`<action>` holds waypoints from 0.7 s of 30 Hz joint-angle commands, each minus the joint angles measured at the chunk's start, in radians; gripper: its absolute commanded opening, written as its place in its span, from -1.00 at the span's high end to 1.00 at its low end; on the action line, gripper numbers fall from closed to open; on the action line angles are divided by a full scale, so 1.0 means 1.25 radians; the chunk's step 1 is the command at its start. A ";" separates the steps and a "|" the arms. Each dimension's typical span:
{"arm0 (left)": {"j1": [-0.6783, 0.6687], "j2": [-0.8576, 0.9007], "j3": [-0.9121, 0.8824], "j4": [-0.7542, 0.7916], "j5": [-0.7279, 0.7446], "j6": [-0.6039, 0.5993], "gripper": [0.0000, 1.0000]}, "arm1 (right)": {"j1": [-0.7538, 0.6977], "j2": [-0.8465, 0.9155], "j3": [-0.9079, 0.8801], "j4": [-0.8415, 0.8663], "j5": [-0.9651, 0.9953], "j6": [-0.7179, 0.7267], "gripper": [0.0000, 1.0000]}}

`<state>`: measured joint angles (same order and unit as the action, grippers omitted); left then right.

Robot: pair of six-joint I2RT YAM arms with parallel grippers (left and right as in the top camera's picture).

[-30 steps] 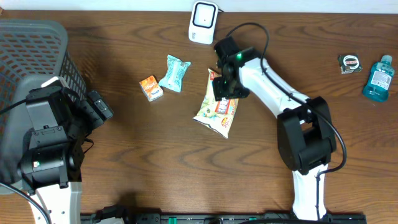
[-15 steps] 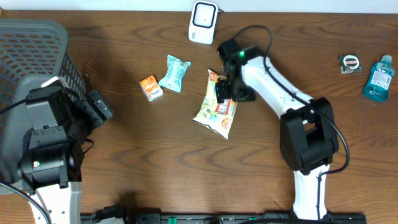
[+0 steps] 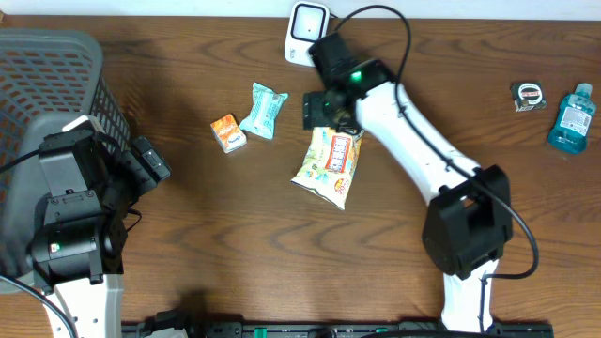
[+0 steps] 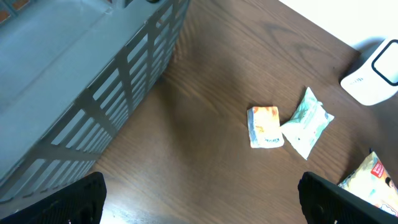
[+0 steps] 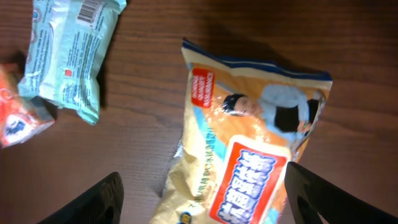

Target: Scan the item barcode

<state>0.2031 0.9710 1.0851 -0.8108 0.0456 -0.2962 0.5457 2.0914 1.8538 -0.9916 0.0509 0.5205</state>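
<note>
wooden counter (image 3: 235, 235): snack bag (image 3: 329, 167) under right fingers (image 5: 106, 198); teal packet (image 3: 262, 110), orange packet (image 3: 228, 132) beside; scanner (image 3: 307, 33) near; tape measure (image 3: 529, 95), bottle (image 3: 571, 117), basket (image 3: 56, 84) well apart.

My right end effector (image 3: 324, 110) hangs open above the snack bag (image 3: 329, 167); my left end effector (image 3: 148, 161) gapes well left of it.

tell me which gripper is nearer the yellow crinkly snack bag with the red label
Right. The right gripper hangs just above the top end of the yellow snack bag; the left gripper sits far off, beside the grey plastic basket.
</note>
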 commanded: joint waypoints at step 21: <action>0.005 0.001 0.004 0.000 -0.010 -0.007 -0.95 | 0.133 0.200 -0.008 -0.031 0.296 0.145 -0.98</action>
<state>0.2031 0.9710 1.0851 -0.8104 0.0456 -0.2962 0.7147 2.3215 1.8500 -1.0279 0.3920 0.6788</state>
